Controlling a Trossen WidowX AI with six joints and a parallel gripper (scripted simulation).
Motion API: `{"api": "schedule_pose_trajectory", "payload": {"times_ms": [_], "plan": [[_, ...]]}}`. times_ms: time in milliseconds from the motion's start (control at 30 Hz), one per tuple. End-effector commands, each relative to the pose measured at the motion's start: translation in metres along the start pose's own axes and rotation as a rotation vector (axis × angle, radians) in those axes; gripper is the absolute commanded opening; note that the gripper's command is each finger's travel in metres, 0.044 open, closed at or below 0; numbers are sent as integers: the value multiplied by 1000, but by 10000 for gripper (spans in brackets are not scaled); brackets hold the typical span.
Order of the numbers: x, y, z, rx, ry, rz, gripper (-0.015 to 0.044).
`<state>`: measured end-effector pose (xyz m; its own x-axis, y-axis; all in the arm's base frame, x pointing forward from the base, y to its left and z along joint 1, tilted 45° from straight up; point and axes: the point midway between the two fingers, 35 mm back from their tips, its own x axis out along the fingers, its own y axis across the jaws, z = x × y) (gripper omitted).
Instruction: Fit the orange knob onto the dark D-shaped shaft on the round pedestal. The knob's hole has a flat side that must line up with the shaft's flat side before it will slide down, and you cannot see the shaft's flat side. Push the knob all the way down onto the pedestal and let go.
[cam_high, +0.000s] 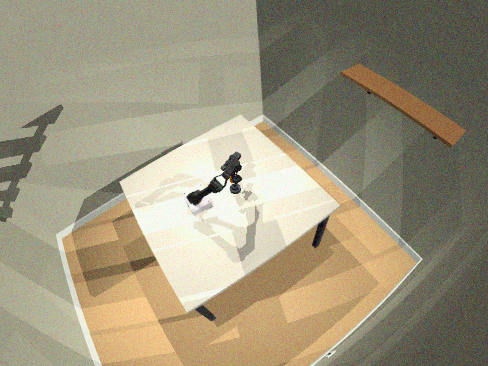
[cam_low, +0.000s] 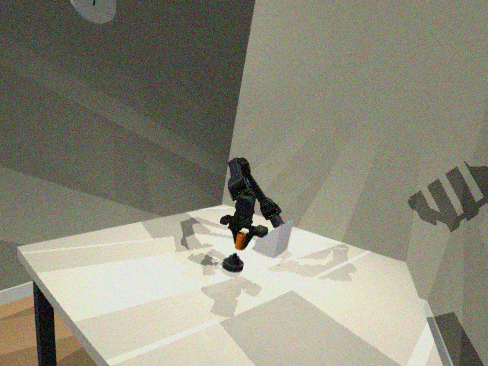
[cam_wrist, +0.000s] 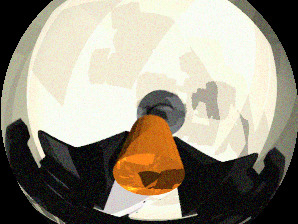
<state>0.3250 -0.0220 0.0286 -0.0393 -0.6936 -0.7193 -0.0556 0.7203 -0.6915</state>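
The orange knob (cam_low: 241, 241) (cam_wrist: 150, 157) is held between the fingers of my gripper (cam_low: 242, 237) (cam_wrist: 150, 138), which is shut on it. In the top view only a speck of orange shows beside the dark gripper. The dark round pedestal (cam_high: 235, 189) (cam_low: 233, 265) (cam_wrist: 176, 117) stands on the table. The knob is in the air above the pedestal, apart from it, with a gap visible in the exterior view. In the wrist view the knob's far end overlaps the pedestal's near part and partly hides the shaft. The flat sides of shaft and hole cannot be seen.
The pale table (cam_high: 175, 270) (cam_low: 150, 300) carries the arm and pedestal. A pale lilac block (cam_high: 201, 205) (cam_low: 274, 241) stands by the arm's base. An orange-brown shelf (cam_high: 405, 102) is on the wall, away from the arm. Shadows of the arm fall across the table.
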Motion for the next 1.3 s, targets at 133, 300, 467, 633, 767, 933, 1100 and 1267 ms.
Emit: {"api": "schedule_pose_trajectory", "payload": {"times_ms": [133, 300, 467, 633, 767, 933, 1100, 1267], "plan": [[4, -16, 0, -2, -8, -9, 0], [16, -16, 0, -2, -8, -9, 0], [29, -16, 0, -2, -8, -10, 0], [26, -17, 0, 6, -8, -10, 0], [25, -16, 2, 6, -8, -10, 0], [25, -17, 2, 6, -8, -10, 0], [29, -17, 2, 6, -8, -10, 0], [29, -17, 1, 6, -8, -10, 0]]}}
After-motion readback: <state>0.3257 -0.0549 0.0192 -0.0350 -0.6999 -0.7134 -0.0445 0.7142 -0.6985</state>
